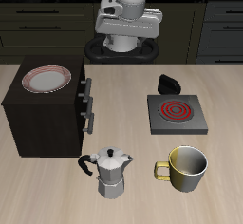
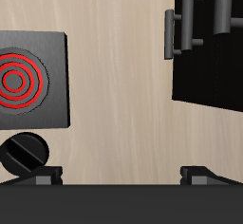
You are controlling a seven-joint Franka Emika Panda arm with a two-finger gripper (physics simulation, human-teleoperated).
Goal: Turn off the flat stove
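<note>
The flat stove is seen at about three o'clock on the table, its coil glowing red and its black knob at twelve o'clock of the slab. The gripper is held high above, fingers apparently spread, nothing held.
</note>
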